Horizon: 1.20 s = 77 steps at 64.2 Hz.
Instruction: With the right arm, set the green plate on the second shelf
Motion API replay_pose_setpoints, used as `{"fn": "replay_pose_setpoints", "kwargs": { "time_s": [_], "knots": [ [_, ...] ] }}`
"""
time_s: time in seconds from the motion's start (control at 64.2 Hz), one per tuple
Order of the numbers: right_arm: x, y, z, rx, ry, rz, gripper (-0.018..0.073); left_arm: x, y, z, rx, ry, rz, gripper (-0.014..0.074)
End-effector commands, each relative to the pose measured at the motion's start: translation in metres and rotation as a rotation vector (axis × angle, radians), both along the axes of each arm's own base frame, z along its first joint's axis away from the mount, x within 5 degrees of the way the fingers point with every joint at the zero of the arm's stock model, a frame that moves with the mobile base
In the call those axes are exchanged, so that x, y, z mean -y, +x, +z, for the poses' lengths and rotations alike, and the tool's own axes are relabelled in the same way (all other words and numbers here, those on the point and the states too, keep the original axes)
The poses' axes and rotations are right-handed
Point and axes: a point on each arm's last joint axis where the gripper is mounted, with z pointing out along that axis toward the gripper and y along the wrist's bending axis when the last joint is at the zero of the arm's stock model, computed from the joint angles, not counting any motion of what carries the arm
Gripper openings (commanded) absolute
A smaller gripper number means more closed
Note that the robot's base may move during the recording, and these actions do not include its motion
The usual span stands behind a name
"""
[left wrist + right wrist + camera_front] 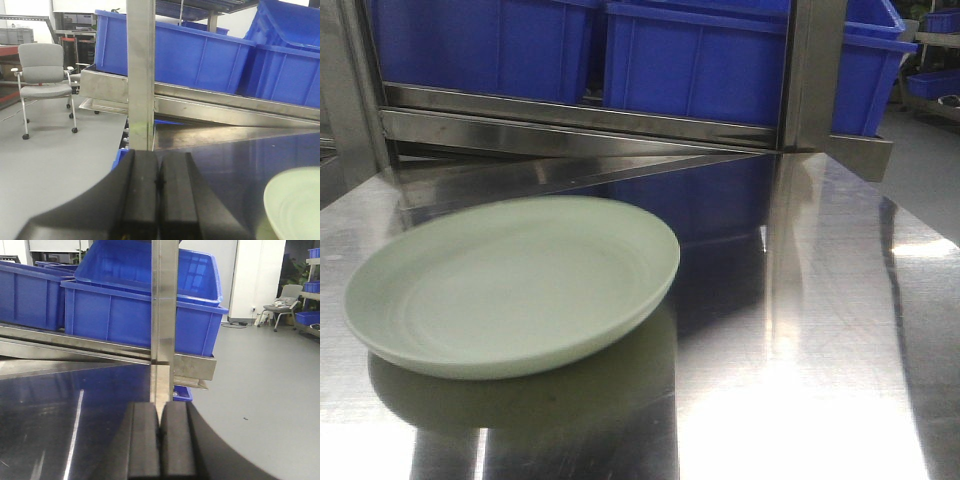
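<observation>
We are looking at the round, pale mint-green glossy plate [510, 285] resting on the shiny stainless-steel surface [820, 350], with neither hand touching it.

It is sitting in front of the deep blue plastic bins [700, 60] and below them, apart from them. Our left hand [159, 161] is facing those bins with its black fingers pressed together on nothing, the plate's rim showing off to its right. Our right hand [160, 412] is also facing the bins, fingers likewise together and empty.

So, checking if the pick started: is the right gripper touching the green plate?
Apart. The front view shows the whole green plate with no gripper on it; the right gripper is shut, empty.
</observation>
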Motion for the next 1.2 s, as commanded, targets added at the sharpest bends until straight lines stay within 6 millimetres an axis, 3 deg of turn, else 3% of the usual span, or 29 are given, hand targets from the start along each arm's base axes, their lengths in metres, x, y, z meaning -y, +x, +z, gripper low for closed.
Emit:
{"fn": "replay_pose_setpoints", "kwargs": {
  "time_s": [0.0,0.234,0.405,0.608,0.748,0.841,0.95,1.059,1.184],
  "knots": [
    [0.001,-0.004,0.015,0.123,-0.002,-0.005,0.0049,0.000,0.001,-0.007,0.043,-0.011,-0.006,0.0130],
    [0.001,-0.005,0.017,0.145,0.000,-0.007,0.0049,0.000,0.001,-0.007,0.043,-0.011,-0.006,0.0130],
    [0.002,-0.010,0.032,0.328,0.013,-0.018,0.0049,0.000,0.001,-0.007,0.043,-0.011,-0.006,0.0130],
    [0.005,-0.033,0.069,0.700,0.045,-0.036,0.0049,0.000,0.001,-0.007,0.043,-0.011,-0.006,0.0130],
    [0.011,-0.057,0.119,0.862,0.138,-0.041,0.0049,0.000,0.001,-0.007,0.043,-0.011,-0.006,0.0130],
    [0.009,-0.068,0.161,0.772,0.138,-0.016,0.0053,0.000,0.001,-0.007,0.043,-0.011,-0.006,0.0130],
    [0.006,-0.061,0.196,0.588,0.110,0.012,0.0053,0.000,0.001,-0.007,0.043,-0.011,-0.006,0.0130],
    [0.002,-0.038,0.223,0.437,0.099,0.027,0.0053,0.000,0.001,-0.007,0.043,-0.011,-0.006,0.0130],
    [-0.002,0.003,0.242,0.261,0.095,0.040,0.0052,0.000,0.001,-0.007,0.043,-0.011,-0.006,0.0130]
  ]
}}
